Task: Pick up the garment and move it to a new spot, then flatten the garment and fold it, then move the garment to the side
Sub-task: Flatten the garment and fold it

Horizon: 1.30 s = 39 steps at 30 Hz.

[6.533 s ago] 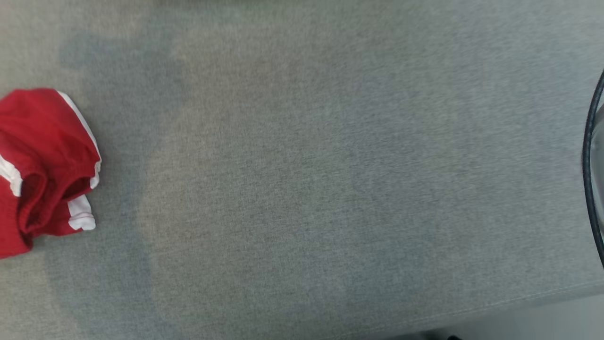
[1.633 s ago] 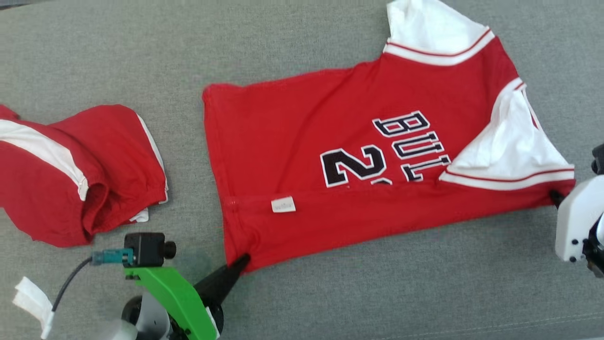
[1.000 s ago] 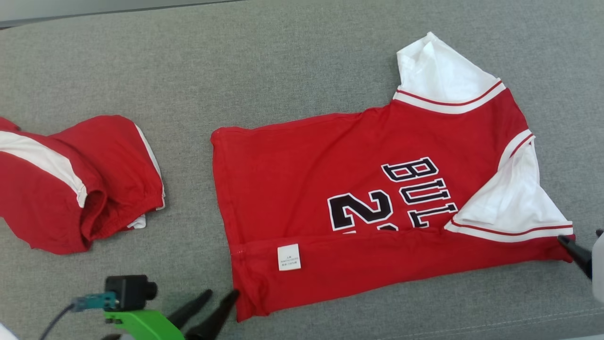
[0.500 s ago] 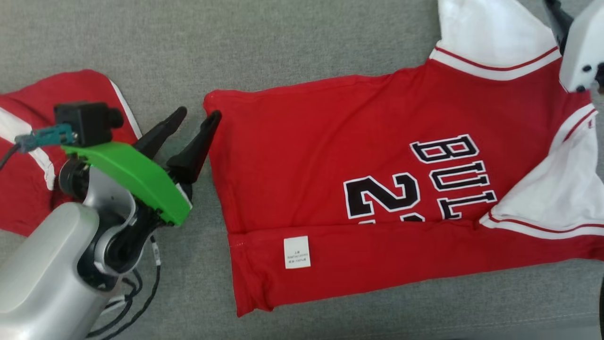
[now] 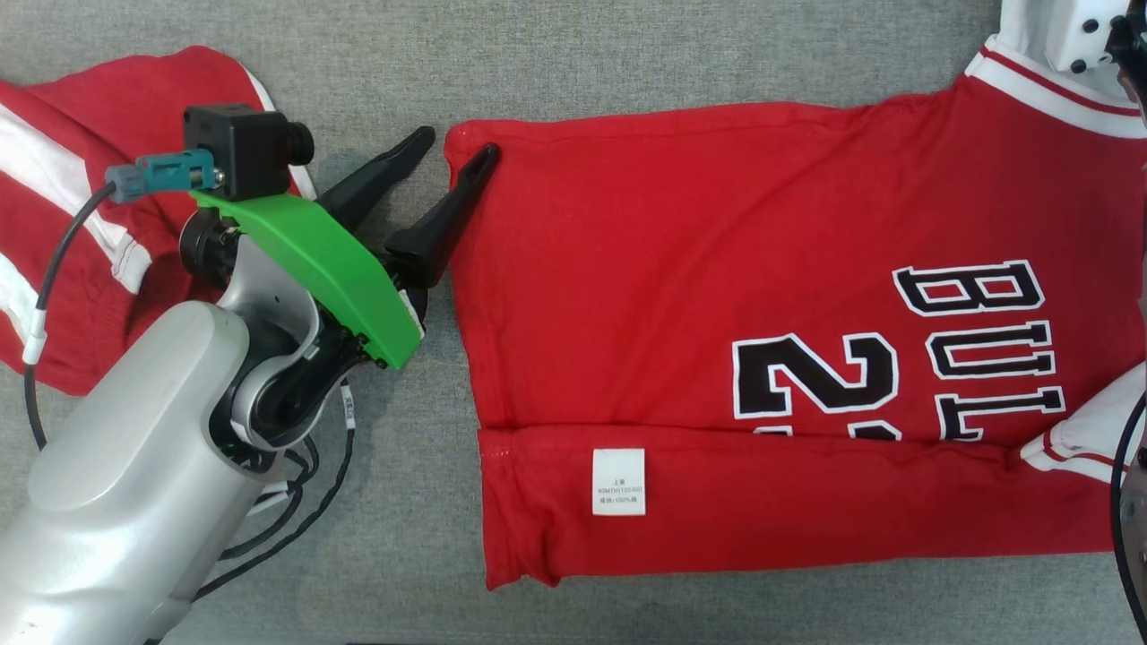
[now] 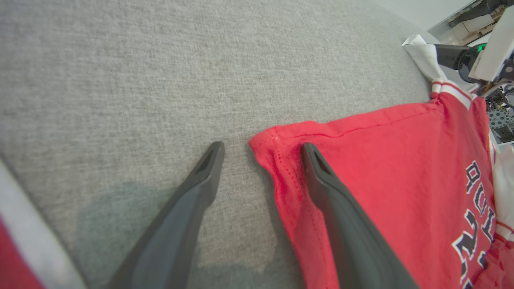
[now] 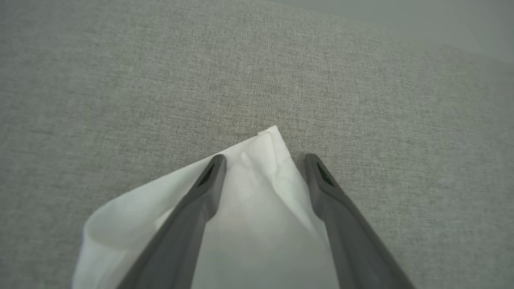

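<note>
Lab, prob. — grey cloth worktop [image 5: 717, 54], hardware clutter [image 6: 499, 120].

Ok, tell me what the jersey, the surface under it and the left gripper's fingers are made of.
Jersey: soft knit, likely cotton, matte; it creases and shows stitched hems. Surface: grey woven upholstery-like cloth, visible heathered weave. Fingers: dark matte, smooth, probably moulded plastic.

Head overhead; 2 wrists low, close (sharing garment [image 5: 681, 269]).
</note>
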Tool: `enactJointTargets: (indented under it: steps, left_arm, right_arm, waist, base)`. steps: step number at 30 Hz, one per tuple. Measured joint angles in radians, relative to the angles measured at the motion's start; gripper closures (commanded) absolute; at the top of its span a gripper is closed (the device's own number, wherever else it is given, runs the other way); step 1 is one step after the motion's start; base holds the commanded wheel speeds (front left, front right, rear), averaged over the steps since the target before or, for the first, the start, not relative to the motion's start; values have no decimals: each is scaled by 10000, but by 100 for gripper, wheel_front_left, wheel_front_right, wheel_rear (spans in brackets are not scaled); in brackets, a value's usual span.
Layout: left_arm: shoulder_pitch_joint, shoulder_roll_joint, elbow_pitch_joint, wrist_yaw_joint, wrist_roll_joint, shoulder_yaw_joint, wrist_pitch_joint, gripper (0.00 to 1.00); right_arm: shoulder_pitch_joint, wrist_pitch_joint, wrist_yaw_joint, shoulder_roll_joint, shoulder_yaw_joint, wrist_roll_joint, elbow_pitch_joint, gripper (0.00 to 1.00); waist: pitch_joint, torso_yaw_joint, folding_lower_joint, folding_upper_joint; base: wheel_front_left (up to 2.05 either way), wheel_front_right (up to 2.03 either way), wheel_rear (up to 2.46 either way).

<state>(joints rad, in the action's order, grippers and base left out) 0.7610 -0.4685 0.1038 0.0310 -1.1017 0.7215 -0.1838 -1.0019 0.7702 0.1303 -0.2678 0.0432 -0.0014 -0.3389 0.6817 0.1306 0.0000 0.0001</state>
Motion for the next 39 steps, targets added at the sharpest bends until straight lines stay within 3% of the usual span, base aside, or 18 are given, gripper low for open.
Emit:
enactJointTargets:
  steps: [3,4,5,17,25,31,39]
  left_arm:
    - [87,-50,12,-153,31,81,-113,0]
    - [88,-58,13,-198,27,86,-134,52]
    - [87,-71,0,-224,-8,88,-192,100]
    - [-181,-458,-391,150,-153,-426,184,100]
    - [-727,-846,-1241,700,-347,-940,481,100]
    - [-1496,-917,-1710,968,-422,-867,621,100]
    - [-3076,-1197,-2857,1404,-650,-773,1001,100]
  right_arm:
    - [-100,-21,0,27,44,73,-245,0]
    - [-122,-21,0,61,73,130,-307,58]
    - [-136,-19,0,127,88,261,-382,100]
    - [-507,-1745,13,600,1078,96,-583,100]
    - [-163,-2431,13,-36,610,988,29,100]
    - [1470,-2830,13,-176,439,1998,1175,100]
    - [4930,-2646,13,-25,815,3104,3722,100]
  waist:
    - [10,-18,0,0]
    - [-3,-36,0,0]
    - [-24,-59,0,0]
    - [-506,-477,1,0]
    - [-1074,-913,1,-1]
    - [-1558,-1183,0,0]
    - [-2489,-1514,0,0]
  base:
    - [0,0,0]
    - [0,0,0]
    - [0,0,0]
    - [0,0,0]
    - [0,0,0]
    - [0,0,0]
    - [0,0,0]
